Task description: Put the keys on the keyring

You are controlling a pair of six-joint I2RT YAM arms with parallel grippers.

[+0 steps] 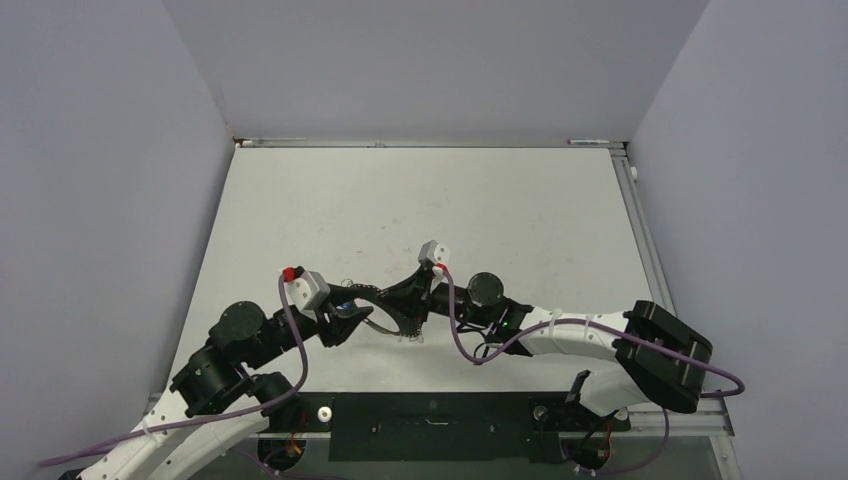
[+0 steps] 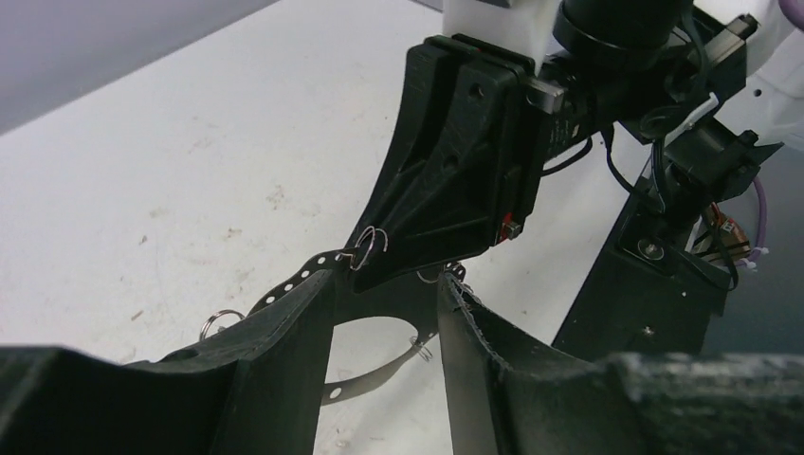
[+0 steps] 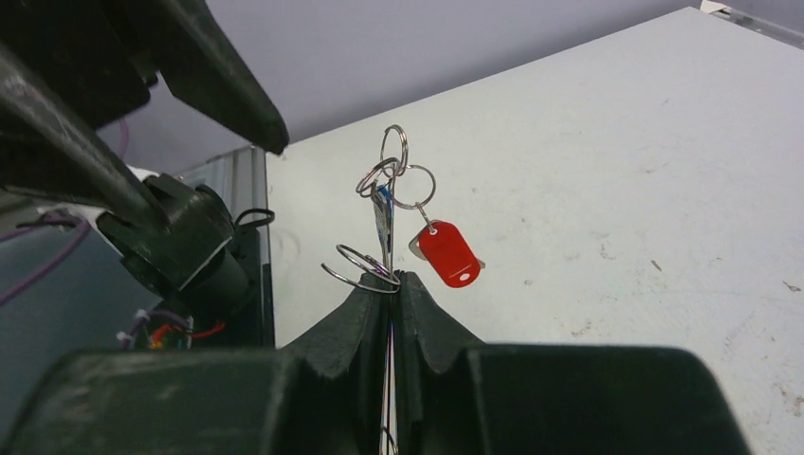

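From above, the two arms meet over the near half of the white worktop [image 1: 450, 200]. The left end effector [image 1: 350, 315] and the right end effector [image 1: 408, 312] stand almost tip to tip. The keyring [image 1: 385, 328] is a black curved plate between them, and no key can be told apart at this size.

The left wrist camera shows the left fingers [image 2: 294, 360] spread apart with nothing clamped between them. The keyring's black, holed plate runs across that gap. The right end effector's black tip reaches in just above it, with wire coils at its point.

The right wrist camera gives what the others hide. The right fingers [image 3: 427, 332] are pressed together, pinching the keyring's flat plate, with small wire rings at their tips. Above these a cluster of small split rings [image 3: 395, 150] carries the red key [image 3: 447, 252], hanging tilted to the right. The blue key [image 3: 382, 216] shows edge-on beside it.
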